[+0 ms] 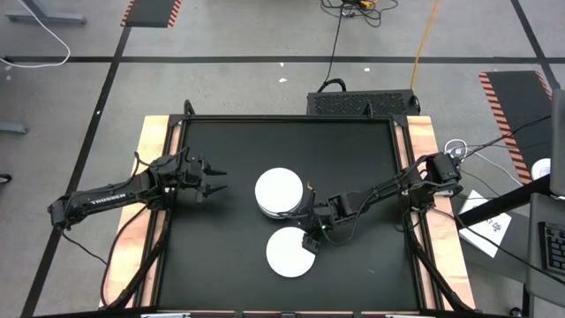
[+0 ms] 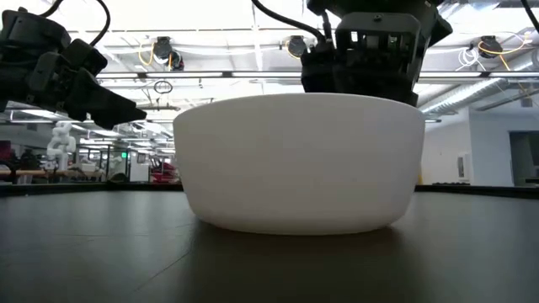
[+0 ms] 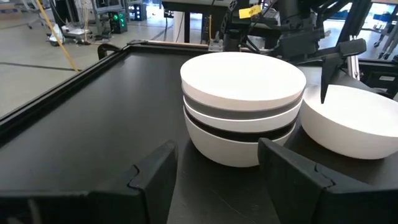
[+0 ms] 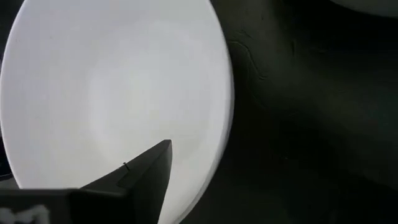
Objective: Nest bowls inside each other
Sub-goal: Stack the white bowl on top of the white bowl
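Observation:
A stack of nested bowls (image 1: 281, 191) stands on its white bottom bowl near the middle of the black mat. In the left wrist view the stack (image 3: 242, 106) shows white on top, then grey, then white, then a black band, then white. A single white bowl (image 1: 288, 253) sits upright on the mat nearer the front edge, also seen in the low view (image 2: 303, 160). My right gripper (image 1: 311, 239) is open over that bowl's right rim, with one finger (image 4: 146, 169) above its inside. My left gripper (image 1: 218, 181) is open, hovering left of the stack.
The mat lies in a raised black frame (image 1: 402, 177) with wooden strips along the left and right sides. Bare mat spreads to the left, far and near sides of the bowls. Cables trail at the table's right edge (image 1: 459, 150).

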Robot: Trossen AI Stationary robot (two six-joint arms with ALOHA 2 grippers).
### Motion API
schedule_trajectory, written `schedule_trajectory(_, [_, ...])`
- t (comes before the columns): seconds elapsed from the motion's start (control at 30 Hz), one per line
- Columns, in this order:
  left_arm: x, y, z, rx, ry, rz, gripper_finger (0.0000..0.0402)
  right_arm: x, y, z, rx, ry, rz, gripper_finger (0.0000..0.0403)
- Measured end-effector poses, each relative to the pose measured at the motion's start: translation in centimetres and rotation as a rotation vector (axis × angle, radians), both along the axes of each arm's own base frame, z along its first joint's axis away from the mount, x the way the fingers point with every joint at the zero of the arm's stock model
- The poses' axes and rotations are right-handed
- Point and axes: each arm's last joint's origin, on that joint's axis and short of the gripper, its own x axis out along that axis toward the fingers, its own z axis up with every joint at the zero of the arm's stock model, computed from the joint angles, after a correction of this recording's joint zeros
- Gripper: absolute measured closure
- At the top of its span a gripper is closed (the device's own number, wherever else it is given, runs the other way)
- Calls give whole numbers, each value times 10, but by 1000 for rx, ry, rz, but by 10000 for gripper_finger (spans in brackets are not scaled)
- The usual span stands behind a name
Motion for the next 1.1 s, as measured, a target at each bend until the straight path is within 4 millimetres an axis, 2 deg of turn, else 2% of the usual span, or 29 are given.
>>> schedule_trajectory(0.23, [0,0,0,0,0,0,179,0,1,0,8,-2,26,197])
schedule_trajectory(0.67, [0,0,0,1,0,0,179,1,-7,1,21,-2,38,389])
schedule_trajectory(0.9, [0,0,0,0,0,-1,179,1,-6,2,35,-5,65,398])
schedule_trajectory(1.1, [0,0,0,1,0,0,179,-4,-1,25,-3,-115,147,400])
